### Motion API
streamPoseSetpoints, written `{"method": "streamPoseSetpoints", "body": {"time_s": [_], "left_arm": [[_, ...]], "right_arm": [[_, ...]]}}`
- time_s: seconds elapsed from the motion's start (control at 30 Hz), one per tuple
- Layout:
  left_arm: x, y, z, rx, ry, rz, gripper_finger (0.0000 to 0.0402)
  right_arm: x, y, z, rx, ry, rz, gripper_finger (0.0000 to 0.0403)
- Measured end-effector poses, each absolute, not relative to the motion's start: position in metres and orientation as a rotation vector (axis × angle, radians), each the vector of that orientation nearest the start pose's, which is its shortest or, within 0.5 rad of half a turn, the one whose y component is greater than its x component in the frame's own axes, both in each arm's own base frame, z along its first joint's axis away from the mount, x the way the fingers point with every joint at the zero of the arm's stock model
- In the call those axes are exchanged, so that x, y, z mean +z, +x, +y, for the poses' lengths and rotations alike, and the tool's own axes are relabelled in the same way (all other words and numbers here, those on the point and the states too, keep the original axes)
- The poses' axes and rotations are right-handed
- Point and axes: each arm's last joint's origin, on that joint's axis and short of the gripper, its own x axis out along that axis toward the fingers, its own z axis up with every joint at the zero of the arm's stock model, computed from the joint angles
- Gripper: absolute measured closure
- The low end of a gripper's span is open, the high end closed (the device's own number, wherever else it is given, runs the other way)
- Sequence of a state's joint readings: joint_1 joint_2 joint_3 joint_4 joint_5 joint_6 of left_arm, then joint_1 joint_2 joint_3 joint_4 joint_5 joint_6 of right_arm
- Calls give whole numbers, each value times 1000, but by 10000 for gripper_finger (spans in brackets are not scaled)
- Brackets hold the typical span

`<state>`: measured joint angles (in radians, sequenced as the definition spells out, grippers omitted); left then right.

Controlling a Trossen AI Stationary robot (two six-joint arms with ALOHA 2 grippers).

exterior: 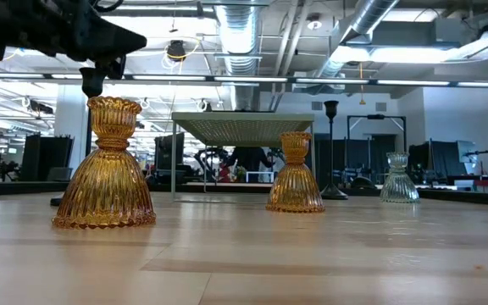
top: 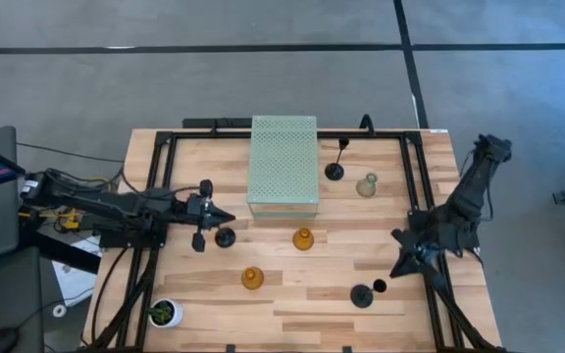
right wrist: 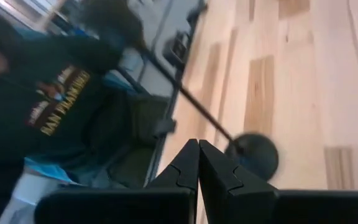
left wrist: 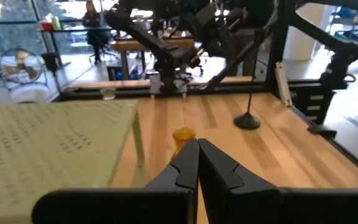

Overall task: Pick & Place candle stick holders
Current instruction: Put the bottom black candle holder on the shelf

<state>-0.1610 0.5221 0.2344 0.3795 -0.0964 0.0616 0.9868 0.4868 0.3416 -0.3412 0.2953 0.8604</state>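
Three black candle stick holders stand on their round bases: one by the perforated block, one near the front, and one under my left gripper. That gripper is shut and hovers over this holder's cup. Two amber holders and the pale grey-green one stand on the table. My right gripper is shut and empty. It is right of the front black holder, whose base shows beyond its fingers. My left gripper stands shut right over the top of the black holder, coming level from the table's left. I cannot tell whether it touches the cup. Its wrist view shows nothing between the fingers.
The big pale green perforated block stands on legs at the far middle. A white pot with a green plant sits at the near left corner. A black frame runs along the table's sides. A person in a dark shirt is beyond the table.
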Motion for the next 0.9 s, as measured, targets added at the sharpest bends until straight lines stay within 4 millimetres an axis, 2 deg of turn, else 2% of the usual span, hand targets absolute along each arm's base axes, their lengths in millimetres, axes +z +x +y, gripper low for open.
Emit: {"method": "streamPoseSetpoints", "body": {"time_s": [0.3, 0.63, 0.77, 0.9], "left_arm": [[232, 149, -31, -121, 48, -132, 395], [233, 150, -31, -122, 47, -144, 395], [233, 150, -31, -122, 46, -147, 395], [234, 150, -31, -122, 46, -150, 395]], "right_arm": [[184, 70, 126, 325, 302, 642, 403], [155, 77, 139, 152, 335, 781, 401], [147, 83, 141, 95, 342, 798, 377], [144, 92, 146, 88, 360, 771, 328]]}}
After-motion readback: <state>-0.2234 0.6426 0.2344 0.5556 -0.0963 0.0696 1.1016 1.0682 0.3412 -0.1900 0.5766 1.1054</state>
